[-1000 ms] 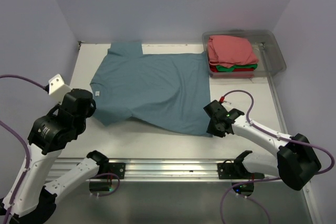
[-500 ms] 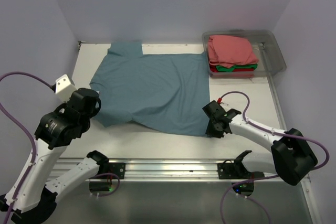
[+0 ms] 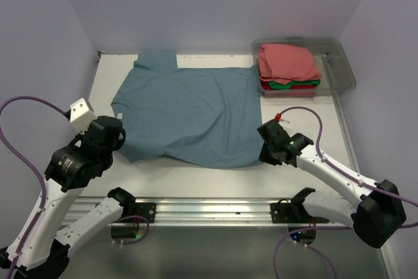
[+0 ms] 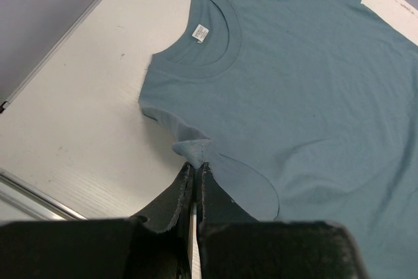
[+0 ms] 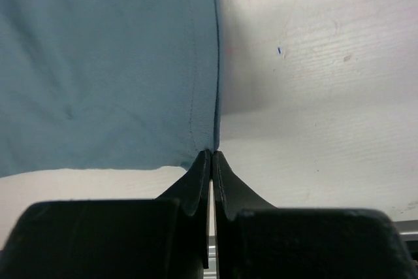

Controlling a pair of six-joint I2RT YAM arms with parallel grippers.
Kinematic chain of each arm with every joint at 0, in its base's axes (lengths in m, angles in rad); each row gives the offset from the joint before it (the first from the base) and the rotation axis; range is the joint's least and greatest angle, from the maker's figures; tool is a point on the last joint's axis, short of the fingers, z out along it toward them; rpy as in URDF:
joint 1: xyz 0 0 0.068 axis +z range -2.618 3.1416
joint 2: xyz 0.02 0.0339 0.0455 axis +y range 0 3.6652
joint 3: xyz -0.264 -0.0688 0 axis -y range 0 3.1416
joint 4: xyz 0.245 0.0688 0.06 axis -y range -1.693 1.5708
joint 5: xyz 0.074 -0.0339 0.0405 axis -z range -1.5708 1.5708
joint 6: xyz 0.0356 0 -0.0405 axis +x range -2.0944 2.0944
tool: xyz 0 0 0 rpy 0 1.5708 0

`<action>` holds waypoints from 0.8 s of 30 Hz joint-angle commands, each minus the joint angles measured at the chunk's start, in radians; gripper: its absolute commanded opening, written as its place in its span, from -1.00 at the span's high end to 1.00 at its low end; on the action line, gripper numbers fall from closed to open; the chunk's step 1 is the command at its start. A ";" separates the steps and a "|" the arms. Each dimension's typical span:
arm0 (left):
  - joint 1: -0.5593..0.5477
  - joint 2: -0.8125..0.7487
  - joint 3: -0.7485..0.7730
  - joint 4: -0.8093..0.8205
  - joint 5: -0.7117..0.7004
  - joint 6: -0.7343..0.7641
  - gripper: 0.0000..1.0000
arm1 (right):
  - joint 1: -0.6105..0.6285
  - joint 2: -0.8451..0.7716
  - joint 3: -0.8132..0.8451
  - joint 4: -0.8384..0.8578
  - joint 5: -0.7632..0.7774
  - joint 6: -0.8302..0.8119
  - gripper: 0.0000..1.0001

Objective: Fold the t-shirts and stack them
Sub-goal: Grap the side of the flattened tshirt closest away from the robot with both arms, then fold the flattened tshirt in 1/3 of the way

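From above, you see the slate-blue t-shirt (image 3: 189, 112) spread flat on the white table (image 3: 307, 119), collar toward the left side and hem toward the right. At the far right corner sits a clear plastic bin (image 3: 344, 65) holding a stack of folded shirts: the salmon-pink tee (image 3: 287, 62) lies on top, with the green tee (image 3: 282, 85) and the red tee (image 3: 302, 87) showing as thin edges beneath it at the near side. You cannot tell which of those two lies lower. The bin stands just beside the spread shirt's far right corner. Your left gripper (image 3: 119, 145) is at the shirt's near sleeve and your right gripper (image 3: 263, 157) is at its near hem corner. In the left wrist view, your fingers are pressed together with almost no gap, pinching a small raised fold of the sleeve edge; the round collar and its white neck label (image 4: 200, 32) lie beyond, flat on the table. In the right wrist view, your fingers are likewise closed tight on the very corner of the stitched hem, blue cloth filling the left and bare table the right.
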 commanded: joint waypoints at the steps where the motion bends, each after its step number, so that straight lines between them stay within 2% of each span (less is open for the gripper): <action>1: 0.008 -0.001 -0.029 0.061 -0.044 0.018 1.00 | 0.001 -0.059 0.106 -0.119 0.120 -0.033 1.00; 11: 0.008 0.011 -0.052 0.043 -0.102 0.007 1.00 | 0.001 -0.029 0.191 -0.159 0.212 -0.059 1.00; 16: 0.008 0.014 -0.084 0.041 -0.145 0.000 1.00 | -0.003 -0.028 0.266 -0.214 0.379 -0.094 1.00; 19: 0.008 0.013 -0.118 0.084 -0.133 0.018 1.00 | -0.017 -0.027 0.307 -0.214 0.434 -0.120 1.00; 24: 0.008 0.011 -0.171 0.205 -0.107 0.099 1.00 | -0.029 0.008 0.333 -0.173 0.442 -0.163 1.00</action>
